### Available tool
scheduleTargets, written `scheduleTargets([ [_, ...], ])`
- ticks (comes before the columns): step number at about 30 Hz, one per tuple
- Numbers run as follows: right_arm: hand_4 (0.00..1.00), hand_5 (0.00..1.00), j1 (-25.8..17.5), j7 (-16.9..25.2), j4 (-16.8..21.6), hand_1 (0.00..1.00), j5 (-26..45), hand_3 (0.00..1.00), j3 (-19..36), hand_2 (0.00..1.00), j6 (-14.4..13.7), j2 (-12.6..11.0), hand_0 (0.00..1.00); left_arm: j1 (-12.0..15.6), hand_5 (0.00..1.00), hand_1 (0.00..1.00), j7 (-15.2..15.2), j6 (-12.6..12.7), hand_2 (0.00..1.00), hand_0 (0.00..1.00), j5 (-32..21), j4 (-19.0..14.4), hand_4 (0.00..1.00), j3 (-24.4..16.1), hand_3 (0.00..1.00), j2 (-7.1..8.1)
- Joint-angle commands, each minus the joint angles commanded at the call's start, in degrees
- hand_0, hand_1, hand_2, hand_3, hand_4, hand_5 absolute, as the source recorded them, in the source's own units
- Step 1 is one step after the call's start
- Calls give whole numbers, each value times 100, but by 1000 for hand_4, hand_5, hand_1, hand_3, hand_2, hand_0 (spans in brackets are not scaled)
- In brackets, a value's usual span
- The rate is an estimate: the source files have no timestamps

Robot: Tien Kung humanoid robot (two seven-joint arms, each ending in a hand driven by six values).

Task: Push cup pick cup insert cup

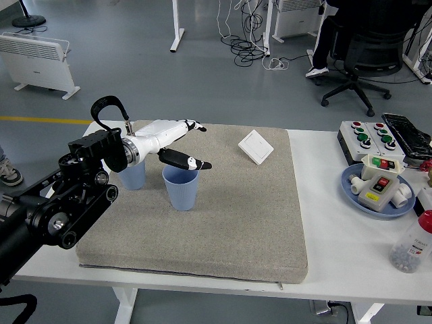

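Left hand point(177, 144) hovering over near cup point(181, 184), fingers spread, grasping nothing. Cups looking light, rigid plastic, tippy; grip sidewall below rim. Far cup point(133, 174) sitting behind wrist.

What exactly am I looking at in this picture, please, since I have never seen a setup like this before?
This is a single view from a camera high on a humanoid robot, looking forward and down over a white table. The black jointed arm entering from the left is the robot's left arm; it ends in a white robot hand with its fingers spread, reaching above one blue cup and holding nothing. A second blue cup stands behind the arm, partly hidden. Both cups stand upright on a grey mat, which also carries a white wall switch. At the right sit a box of push buttons, a blue plate of switch parts and a small clear bottle. The right arm is out of view.
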Motion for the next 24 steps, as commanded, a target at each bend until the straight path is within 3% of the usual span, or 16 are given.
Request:
scheduleTargets([
  [7, 106, 464, -38, -13, 0, 596, 0, 546, -24, 618, 1, -12, 692, -107, 697, 938, 241, -464, 998, 927, 198, 388, 998, 159, 973, -218],
  [12, 106, 464, -52, -27, 0, 596, -24, 546, -21, 618, -2, -15, 692, -129, 697, 938, 234, -450, 998, 927, 435, 539, 998, 243, 973, -265],
  [13, 106, 464, -53, -29, 0, 596, -28, 547, -23, 618, -2, -15, 692, -133, 645, 911, 231, -453, 998, 890, 485, 565, 998, 246, 957, -270],
  [15, 106, 464, -58, -33, 0, 596, -27, 547, -29, 618, -3, -16, 692, -128, 645, 911, 224, -443, 998, 890, 556, 617, 998, 218, 957, -273],
  [18, 106, 464, -60, -36, 0, 596, -24, 547, -27, 618, -6, -14, 692, -125, 645, 911, 231, -453, 998, 890, 593, 636, 998, 197, 957, -265],
  [19, 106, 463, -61, -37, 0, 596, -29, 546, -26, 618, -7, -13, 692, -123, 630, 877, 239, -463, 989, 811, 612, 634, 998, 195, 939, -260],
  [24, 106, 463, -60, -40, 0, 596, -33, 546, -21, 618, -11, -8, 692, -112, 630, 877, 116, -399, 989, 811, 767, 597, 998, 195, 939, -246],
])
